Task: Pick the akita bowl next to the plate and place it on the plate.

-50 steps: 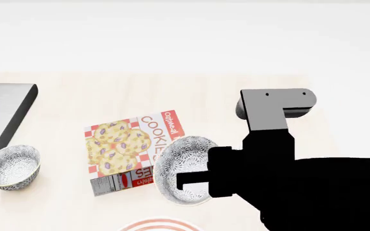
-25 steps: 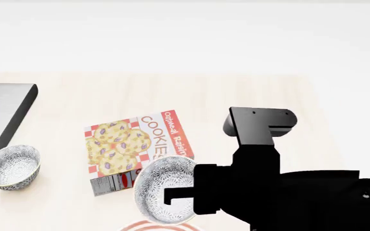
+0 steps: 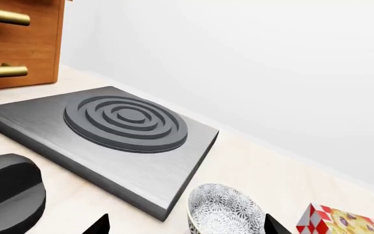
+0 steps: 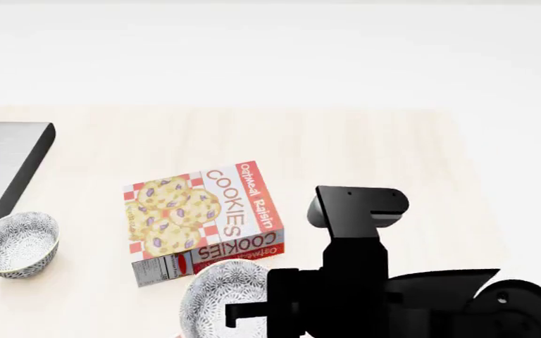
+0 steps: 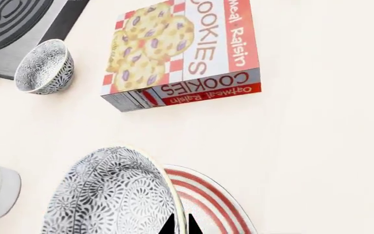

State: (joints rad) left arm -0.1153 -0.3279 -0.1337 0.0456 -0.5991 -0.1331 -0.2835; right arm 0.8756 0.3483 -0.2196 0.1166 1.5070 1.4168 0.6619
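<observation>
In front of me is a pale wooden bench (image 4: 346, 141). Behind its far edge stands a plain white wall (image 4: 270, 49) with soft, even light on it. At the left edge of the bench sits a flat grey stove plate (image 3: 109, 131) with round rings on top. Beside it is a brown wooden cabinet (image 3: 18, 48) with two gold handles (image 3: 2, 17).

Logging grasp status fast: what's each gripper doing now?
Left gripper: open, holding nothing.
Right gripper: shut on the akita bowl rim, over the plate.
</observation>
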